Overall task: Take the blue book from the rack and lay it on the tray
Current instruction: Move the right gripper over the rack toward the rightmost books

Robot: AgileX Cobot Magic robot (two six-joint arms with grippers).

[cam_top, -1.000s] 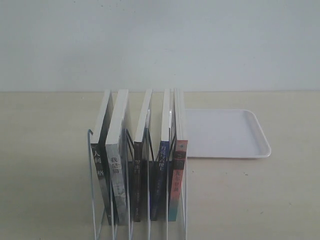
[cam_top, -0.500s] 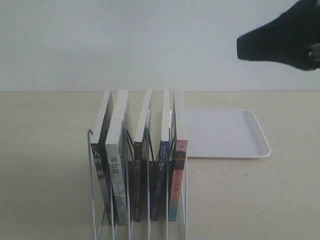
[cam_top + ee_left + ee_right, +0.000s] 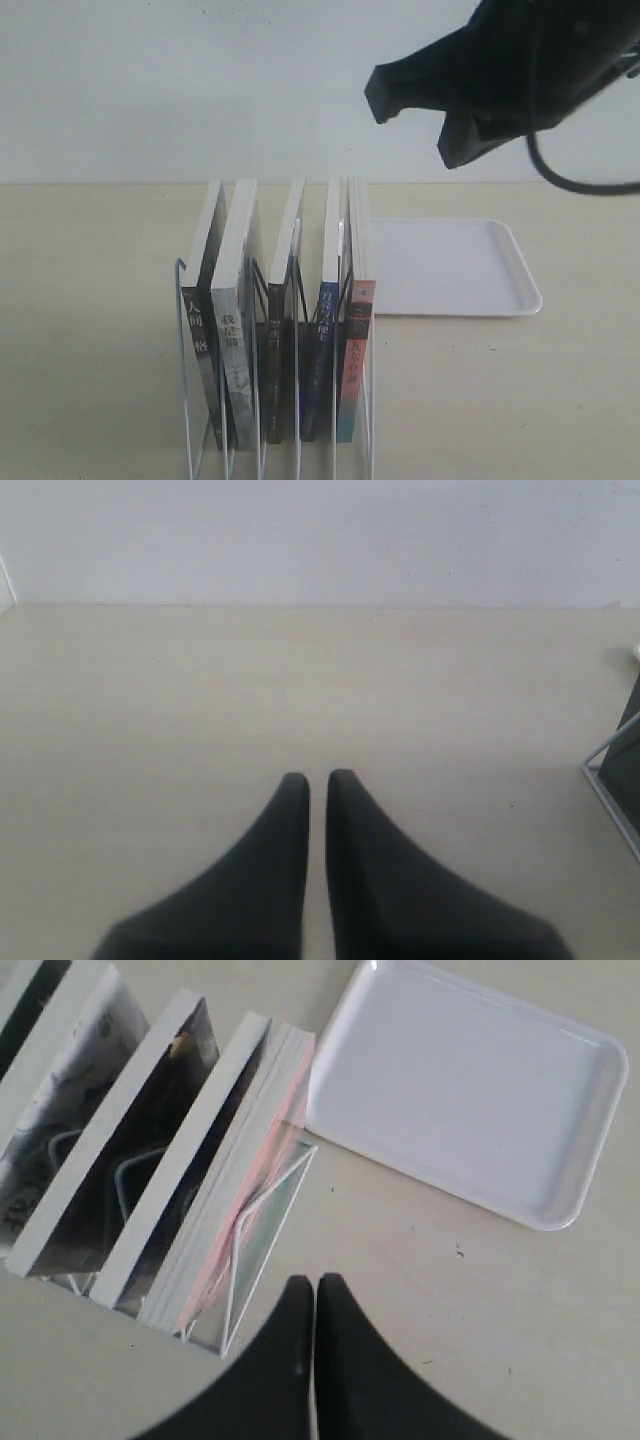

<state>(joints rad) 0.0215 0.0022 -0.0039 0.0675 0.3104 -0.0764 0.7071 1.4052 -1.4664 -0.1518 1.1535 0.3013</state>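
Right wrist view: fingers (image 3: 287, 1360) together, empty.

White characters on the blue book (image 3: 318, 360) spine, other books (image 3: 228, 350) likewise, none legible

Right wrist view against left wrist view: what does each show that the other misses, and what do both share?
Only the right wrist view: the tray, empty; the blue book and other books standing in the rack; and the right gripper, shut. Only the left wrist view: the left gripper, shut over the table, and the wall behind. Both: the table and some rack wire.
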